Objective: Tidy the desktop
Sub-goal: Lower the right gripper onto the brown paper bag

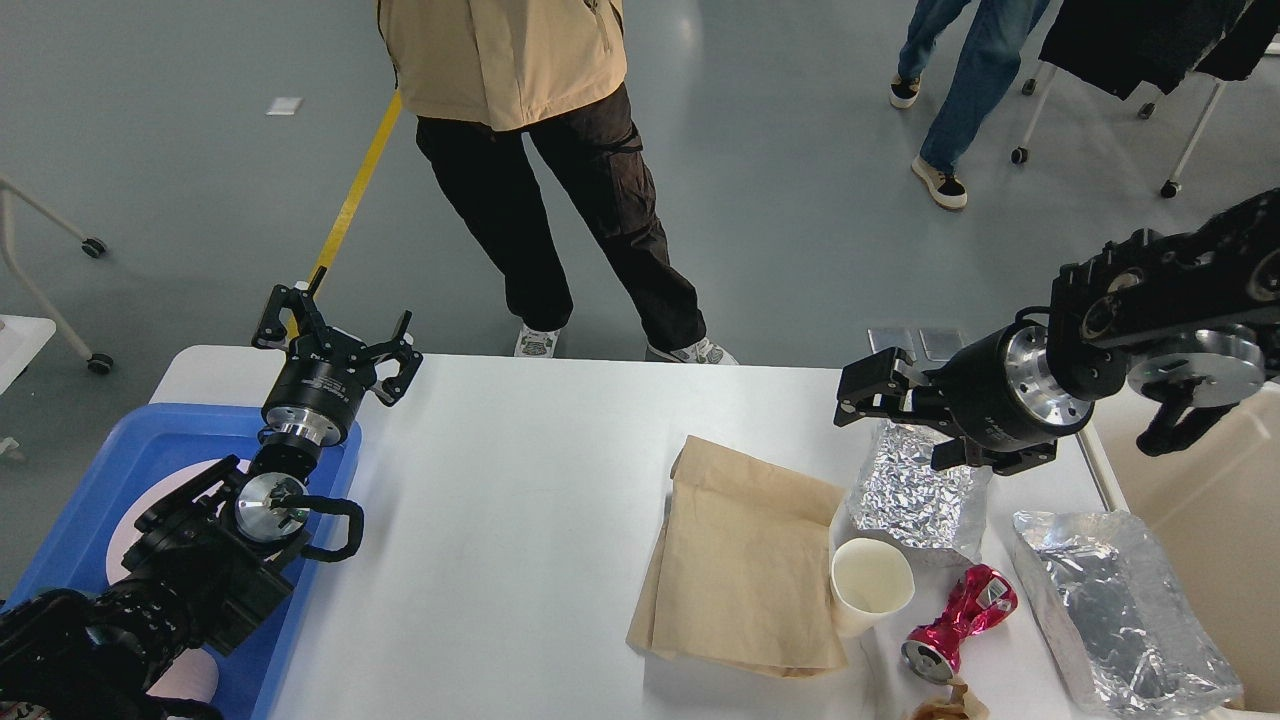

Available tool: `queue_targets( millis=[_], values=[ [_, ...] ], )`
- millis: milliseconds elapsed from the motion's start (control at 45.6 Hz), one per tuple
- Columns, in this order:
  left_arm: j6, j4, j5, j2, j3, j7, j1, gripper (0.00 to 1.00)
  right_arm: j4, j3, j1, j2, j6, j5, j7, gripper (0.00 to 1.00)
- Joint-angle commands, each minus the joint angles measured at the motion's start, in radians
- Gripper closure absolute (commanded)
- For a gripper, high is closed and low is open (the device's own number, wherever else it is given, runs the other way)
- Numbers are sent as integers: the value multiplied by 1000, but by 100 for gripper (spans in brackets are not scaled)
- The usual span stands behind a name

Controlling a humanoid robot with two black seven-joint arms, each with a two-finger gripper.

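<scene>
White, smooth, matte rectangular bench [520,500] with rounded corners: fills the lower middle of the head view and carries the items listed.

- Tan kraft paper bag [740,560], flat, creased: the landmark, lying right of the bench's centre.
- Pale paper cup [870,585], upright, mouth facing up: touching the bag's right edge.
- Crushed magenta drinks can [960,620]: just right of the cup.
- Crumpled silver foil bag [915,495]: beyond the cup, beside the bag's upper right corner.
- Second silver foil pouch [1120,610]: far right of the bag.
- Blue plastic tray [130,480]: well left of the bag, at the bench's left end.
- Left tool [335,345]: fingers spread wide, empty, above the tray's far corner.
- Right tool [875,395]: over the foil bag's far end; it is open.
</scene>
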Motion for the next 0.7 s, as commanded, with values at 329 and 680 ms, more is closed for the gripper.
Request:
queue_targets(
  millis=[329, 680],
  values=[
    [0, -1, 0, 0, -1, 0, 0, 1, -13, 0, -176, 239, -223, 94, -1, 0],
    [0, 0, 0, 0, 1, 0, 0, 1, -10, 5, -168, 440, -297, 169, 7, 0]
  ],
)
